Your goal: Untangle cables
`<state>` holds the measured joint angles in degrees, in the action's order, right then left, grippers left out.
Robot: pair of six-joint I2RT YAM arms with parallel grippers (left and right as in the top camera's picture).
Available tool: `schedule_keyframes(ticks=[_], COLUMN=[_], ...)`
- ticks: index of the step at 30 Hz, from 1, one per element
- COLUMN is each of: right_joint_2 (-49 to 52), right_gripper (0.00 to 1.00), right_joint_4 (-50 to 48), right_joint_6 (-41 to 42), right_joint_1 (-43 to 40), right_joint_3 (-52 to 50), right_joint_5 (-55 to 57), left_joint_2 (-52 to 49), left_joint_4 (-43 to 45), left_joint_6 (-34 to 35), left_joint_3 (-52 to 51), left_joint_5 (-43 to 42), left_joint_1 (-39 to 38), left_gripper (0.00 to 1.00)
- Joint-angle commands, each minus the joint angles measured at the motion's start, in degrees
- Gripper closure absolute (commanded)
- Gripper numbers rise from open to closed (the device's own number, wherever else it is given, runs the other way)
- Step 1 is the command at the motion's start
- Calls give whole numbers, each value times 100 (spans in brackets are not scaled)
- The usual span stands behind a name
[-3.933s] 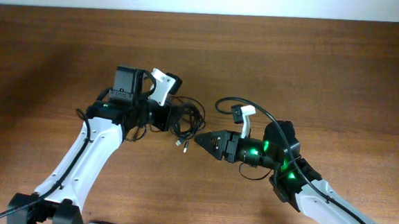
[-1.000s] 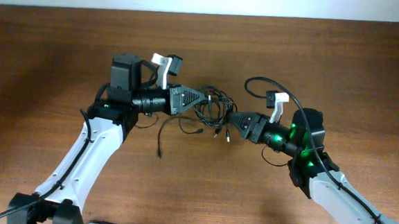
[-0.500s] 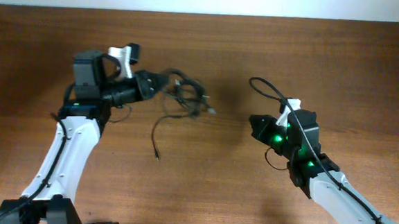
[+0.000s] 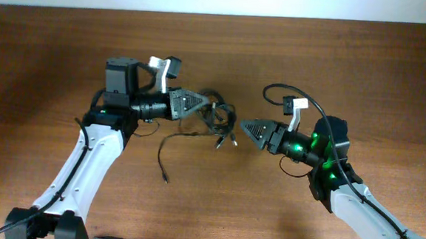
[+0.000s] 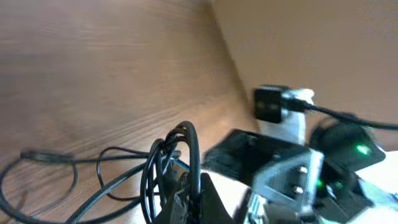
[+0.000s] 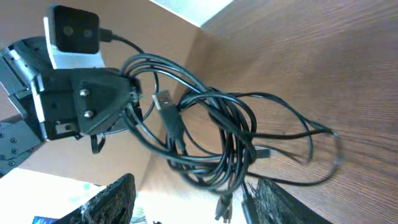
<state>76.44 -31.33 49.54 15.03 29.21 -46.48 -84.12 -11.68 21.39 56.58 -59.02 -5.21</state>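
The cables (image 4: 214,118) are thin black cords bunched in one tangle at the table's middle, with plug ends hanging and one loose cord (image 4: 168,148) trailing down-left. My left gripper (image 4: 201,102) is shut on cords at the tangle's left side; its wrist view shows a black loop (image 5: 180,162) pinched between its fingers (image 5: 208,199). My right gripper (image 4: 245,126) is open and empty just right of the tangle. In its wrist view the tangle (image 6: 211,137) hangs between its spread fingers (image 6: 112,196).
The brown wooden table (image 4: 393,79) extends all round. A thicker black cable (image 4: 285,90) loops above the right arm. The right arm's body (image 4: 328,167) with green lights lies lower right. The left arm (image 4: 84,163) runs down the left.
My left gripper has carried the tangle right, back toward the middle. My right gripper has turned and reached left toward the tangle with its jaws open.
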Motion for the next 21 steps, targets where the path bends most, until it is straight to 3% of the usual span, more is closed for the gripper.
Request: schedule_keyframes(ticks=[1,4,9,10,11,12,14,15,17,21], right_joint_2=[-15,-15,-15,-17,-17,-17,-17,-17,-17,-15], right_gripper=[38,41,91,96,96,96,96,96,96,96], right_joint_4=[-24,-24,-66,-72,-203,-374,-916,-1121,-1137,-1134], right_joint_6=[90,173,350,352,372,507,852,868,866,859], right_joint_1=[0,2,348,402,409,409,409,409,409,409], right_joint_3=[37,37,37,37,37,37,37,37,37,37], right_joint_5=[-131,-133,-133,-133,-133,-129,-90,-85,-70,-522], left_joint_2=[44,44,44,44,44,44,44,44,44,44], left_joint_4=[461,514,560,560,426,245,-308,-527,-800,-1276], left_joint_6=[-164,-131,-133,-133,-133,-133,-133,-133,-131,955], left_joint_3=[57,57,57,57,57,57,57,57,57,57], left_joint_5=[-920,-916,-713,-498,-26,363,1307,1587,2149,4133], left_joint_1=[-208,-328,-326,-328,-326,-326,-352,-391,-417,-411], left_gripper=[100,100,100,100,100,90,86,87,100,100])
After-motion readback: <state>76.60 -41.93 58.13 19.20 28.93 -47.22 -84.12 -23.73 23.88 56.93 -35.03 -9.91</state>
